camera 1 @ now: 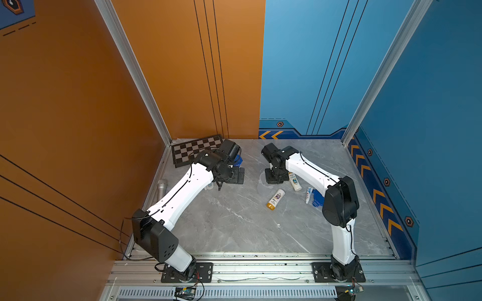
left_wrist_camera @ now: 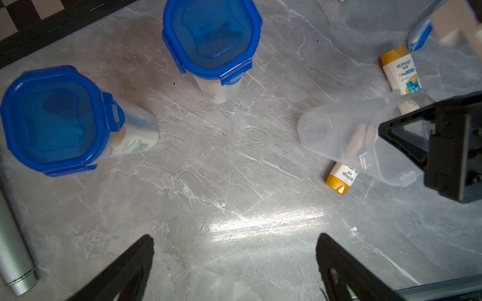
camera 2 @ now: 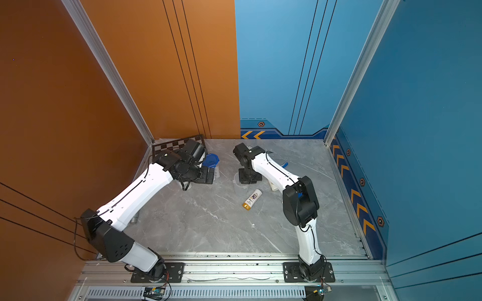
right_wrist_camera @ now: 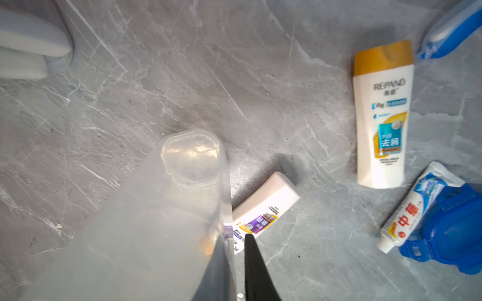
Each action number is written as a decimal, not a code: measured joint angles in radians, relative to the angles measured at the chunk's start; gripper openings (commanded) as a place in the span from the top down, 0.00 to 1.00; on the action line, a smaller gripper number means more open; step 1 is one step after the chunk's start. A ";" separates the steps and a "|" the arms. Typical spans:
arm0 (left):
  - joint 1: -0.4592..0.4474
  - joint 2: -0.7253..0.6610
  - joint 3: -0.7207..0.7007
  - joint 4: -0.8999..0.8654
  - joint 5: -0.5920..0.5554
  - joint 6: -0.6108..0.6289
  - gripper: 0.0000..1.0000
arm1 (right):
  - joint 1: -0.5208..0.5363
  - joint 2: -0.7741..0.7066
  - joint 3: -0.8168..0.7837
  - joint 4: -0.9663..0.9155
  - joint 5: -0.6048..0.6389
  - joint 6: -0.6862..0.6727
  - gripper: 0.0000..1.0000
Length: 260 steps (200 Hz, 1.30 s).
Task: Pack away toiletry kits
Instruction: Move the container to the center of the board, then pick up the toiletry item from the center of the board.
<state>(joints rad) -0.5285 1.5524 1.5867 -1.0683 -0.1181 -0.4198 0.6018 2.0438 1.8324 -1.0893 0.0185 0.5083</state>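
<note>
Right claw (right_wrist_camera: 233,242) clamped on the empty clear cup (right_wrist_camera: 146,221); left claw (left_wrist_camera: 236,235) spread wide above the surface (camera 1: 234,229).

We see the clear cup held by its rim wall and tilted, its base pointing away from the right claw; whether the base touches the surface we cannot tell. A lidded cup (left_wrist_camera: 54,120) and a second lidded cup (left_wrist_camera: 211,36) stand upright toward the far-left corner. A gold-capped bottle (camera 1: 276,198) lies just beside the held cup, its long axis diagonal and its cap toward the near edge. The near half of the surface lies open between the arms.
</note>
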 measured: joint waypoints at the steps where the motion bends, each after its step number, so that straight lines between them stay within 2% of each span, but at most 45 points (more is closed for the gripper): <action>1: 0.000 0.000 0.000 0.000 0.000 0.000 0.01 | 0.000 0.000 0.000 0.000 0.000 0.001 0.85; 29: 0.002 -0.004 -0.015 0.007 0.000 0.000 0.01 | 0.006 0.000 0.000 0.000 0.003 0.019 0.69; 72: 0.019 -0.006 -0.015 0.011 0.005 0.000 0.01 | 0.006 -0.001 0.000 0.000 0.006 0.035 0.58; 100: 0.019 -0.006 -0.015 0.011 0.020 0.001 0.01 | 0.006 -0.011 0.002 0.000 0.010 0.044 0.45; 160: 0.015 -0.005 0.027 0.011 0.138 0.011 0.01 | -0.018 -0.140 0.027 -0.021 0.013 0.048 0.22; 195: -0.015 0.004 0.058 0.017 0.212 0.011 0.01 | -0.119 -0.228 0.032 -0.057 0.031 0.015 0.12; 230: -0.058 0.037 0.070 0.018 0.257 0.003 0.01 | -0.305 -0.281 -0.058 -0.078 0.059 -0.072 0.09; 260: -0.082 0.066 0.095 0.020 0.273 -0.005 0.01 | -0.392 -0.243 -0.143 -0.071 0.061 -0.121 0.09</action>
<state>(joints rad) -0.6109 1.6188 1.6817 -1.0481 0.1551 -0.4248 0.2100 1.8011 1.6890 -1.1603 0.0795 0.3870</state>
